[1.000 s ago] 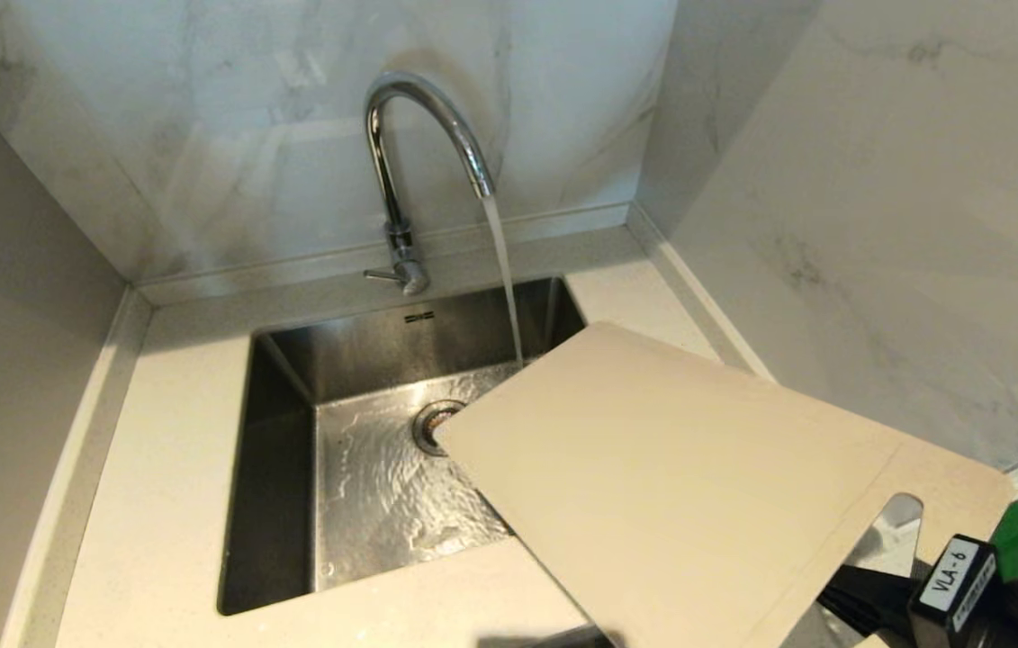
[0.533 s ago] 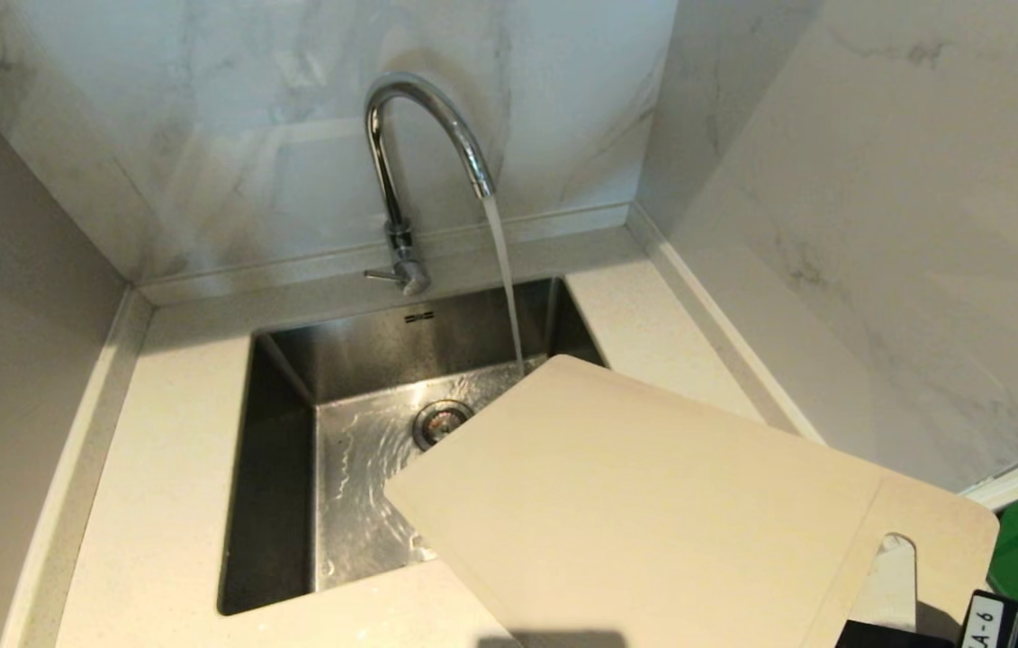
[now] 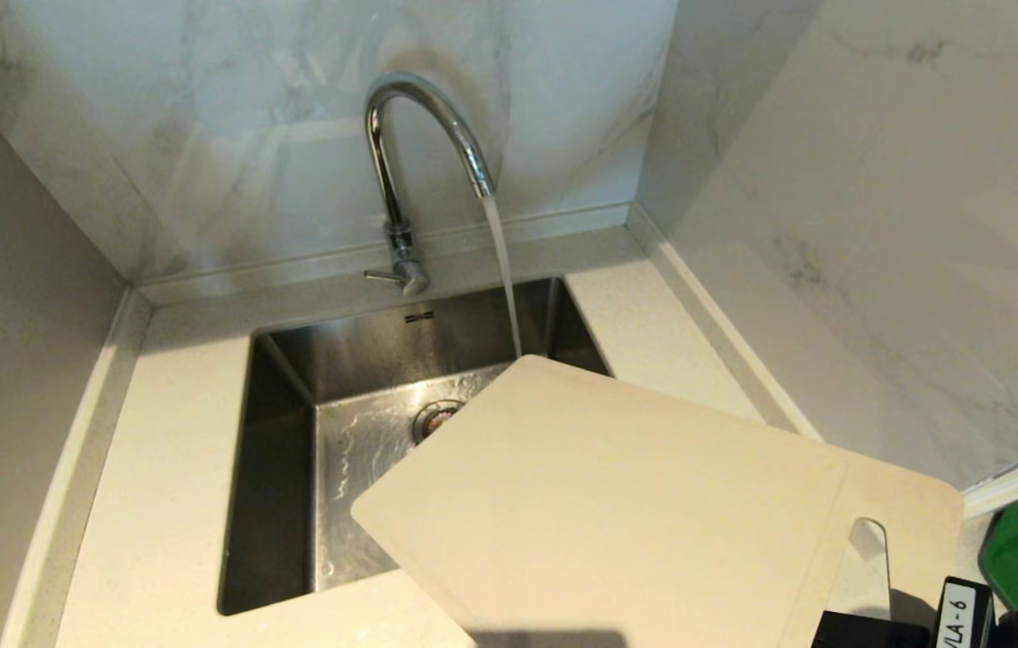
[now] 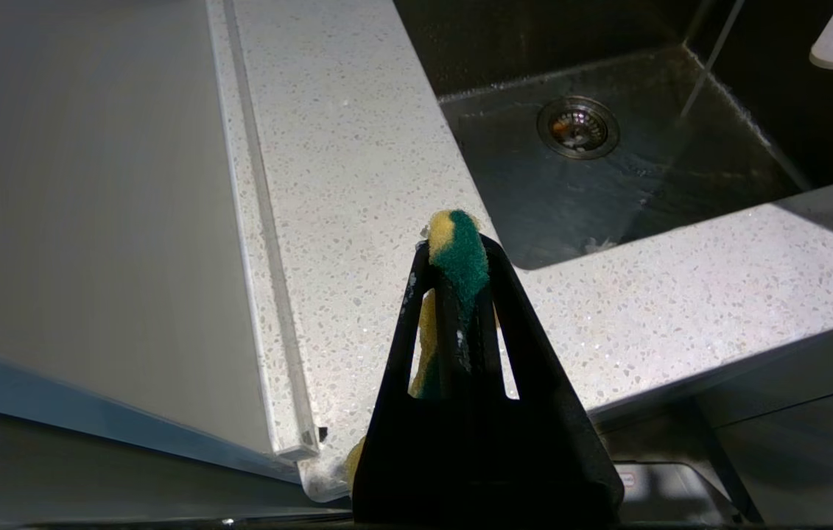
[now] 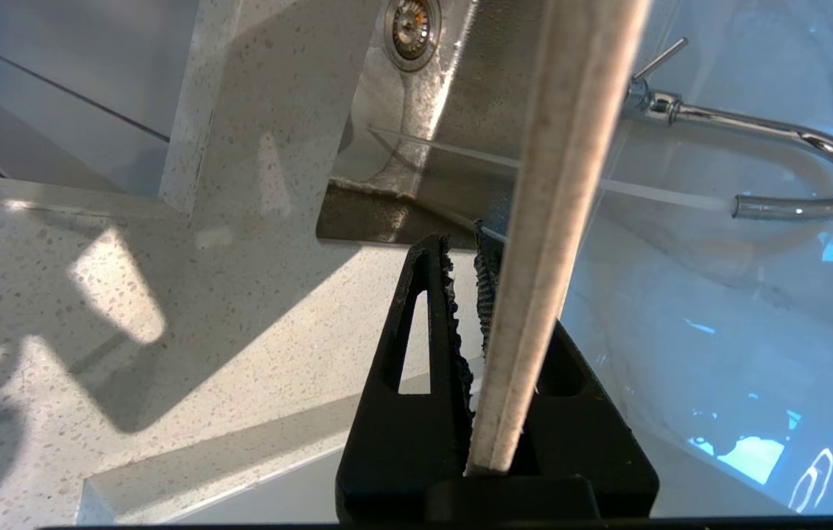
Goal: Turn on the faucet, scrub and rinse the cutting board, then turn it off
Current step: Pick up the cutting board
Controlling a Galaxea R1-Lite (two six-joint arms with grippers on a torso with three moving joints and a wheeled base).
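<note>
While the right pincer pinched the board edge-on by its handle end, this thin, stiff, wet-slick sheet hung over the sink's near right corner; the faucet ran behind. The left pincer squeezed a sponge. A tag read "VLA-6".

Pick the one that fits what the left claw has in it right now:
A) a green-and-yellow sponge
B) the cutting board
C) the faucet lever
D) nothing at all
A: in the left wrist view the left claw is shut on a green-and-yellow sponge above the counter, while the cutting board sits in the right claw near the running faucet.
</note>
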